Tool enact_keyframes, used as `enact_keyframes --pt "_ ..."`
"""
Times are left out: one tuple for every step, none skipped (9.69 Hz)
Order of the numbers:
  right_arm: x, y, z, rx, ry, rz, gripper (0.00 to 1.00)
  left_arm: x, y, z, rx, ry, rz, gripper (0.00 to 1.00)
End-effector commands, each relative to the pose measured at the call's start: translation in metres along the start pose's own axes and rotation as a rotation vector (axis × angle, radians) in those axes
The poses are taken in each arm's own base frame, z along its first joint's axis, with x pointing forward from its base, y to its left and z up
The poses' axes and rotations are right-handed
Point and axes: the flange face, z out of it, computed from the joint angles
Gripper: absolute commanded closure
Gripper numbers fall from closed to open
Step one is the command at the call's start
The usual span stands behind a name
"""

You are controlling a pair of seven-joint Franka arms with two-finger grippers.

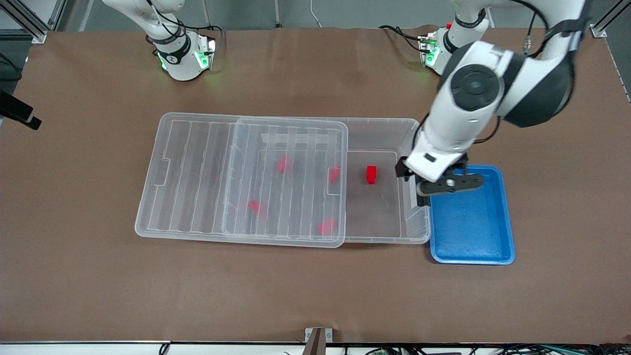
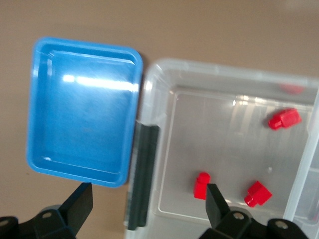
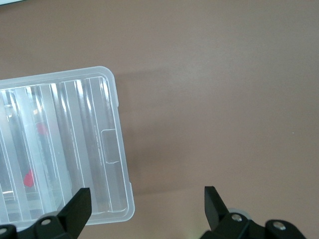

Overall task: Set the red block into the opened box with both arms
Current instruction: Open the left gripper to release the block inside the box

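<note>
The clear box [image 1: 413,231] lies mid-table, its ribbed lid [image 1: 197,177] slid toward the right arm's end, so the part toward the left arm's end stands uncovered. A red block [image 1: 371,174] [image 2: 201,185] rests on the bare box floor there. Several more red blocks, such as [image 1: 255,206], show through the lid. My left gripper [image 1: 446,187] [image 2: 147,204] hangs open and empty over the box's black latch bar [image 2: 143,174]. My right gripper [image 3: 144,209] is open and empty over bare table by the lid's corner [image 3: 117,199]; its fingers show at the left edge of the front view.
A shallow blue tray [image 1: 473,256] [image 2: 84,129] sits against the box's short side at the left arm's end, with nothing in it. Brown table surface surrounds the box. Both arm bases stand along the table edge farthest from the front camera.
</note>
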Motion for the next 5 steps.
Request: enact_keyframes --pt "-0.001 -0.001 -0.003 -0.002 -0.009 0.004 0.0 0.019 -0.037 -0.019 0.004 0.018 0.024 0.0" --pt "-0.001 -0.001 -0.001 -0.003 -0.018 0.003 0.0 0.024 -0.06 -0.028 0.015 0.019 0.061 0.0" --pt "-0.001 0.003 0.014 -0.004 -0.058 -0.043 0.0 0.03 -0.086 -0.039 0.021 0.035 0.098 0.0" --pt "0.013 0.003 0.036 -0.001 -0.058 -0.132 0.04 0.031 -0.105 -0.054 0.026 0.054 0.143 0.0" --pt "0.027 0.001 0.07 0.0 -0.09 -0.166 0.24 0.028 -0.117 -0.069 0.019 0.066 0.164 0.0"
